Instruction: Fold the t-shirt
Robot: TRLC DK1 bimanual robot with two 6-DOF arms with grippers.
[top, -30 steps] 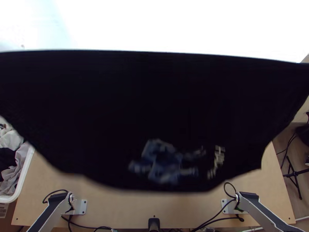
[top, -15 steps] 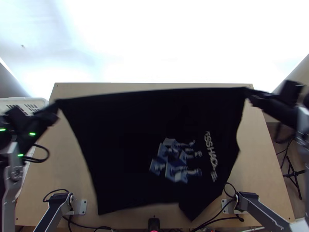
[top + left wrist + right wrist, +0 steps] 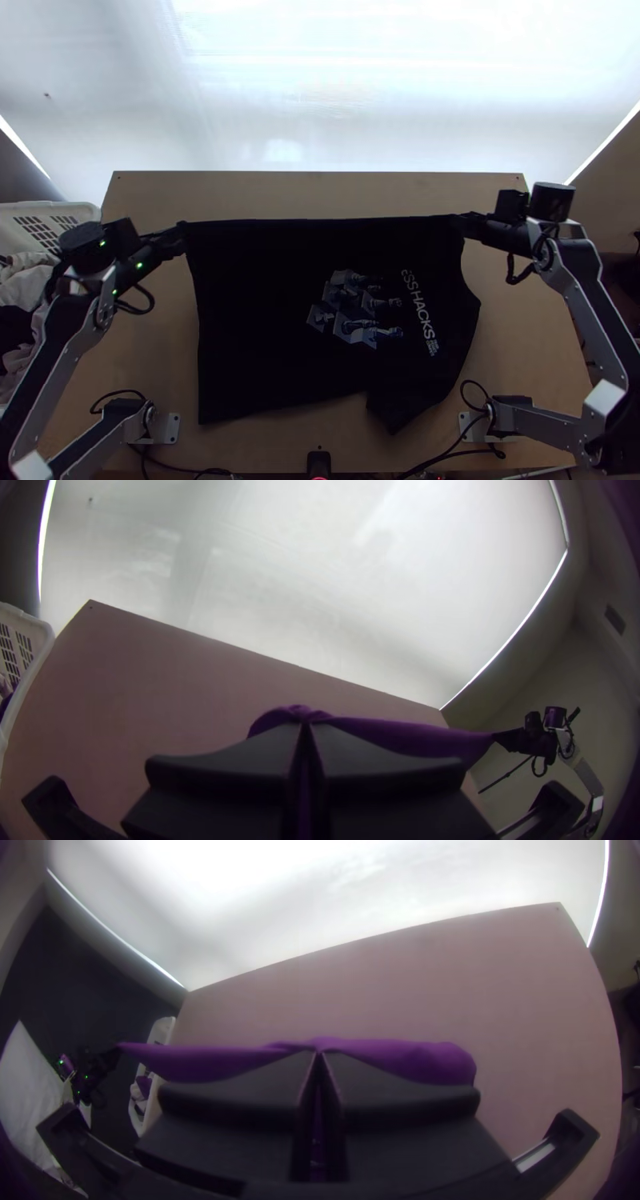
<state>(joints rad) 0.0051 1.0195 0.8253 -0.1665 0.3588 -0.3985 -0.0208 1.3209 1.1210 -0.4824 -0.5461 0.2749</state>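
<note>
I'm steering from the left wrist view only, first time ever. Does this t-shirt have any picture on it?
Observer: Yes, the top view shows a blue-and-white print on the t-shirt.
Operator: Nice! How is the end far from me held?
Observer: In the right wrist view, the right gripper has its two fingers closed on the cloth.
Operator: And the rest, is it all bunched up?
Observer: No, from above it is spread out between the held corners and the near side of the table.
</note>
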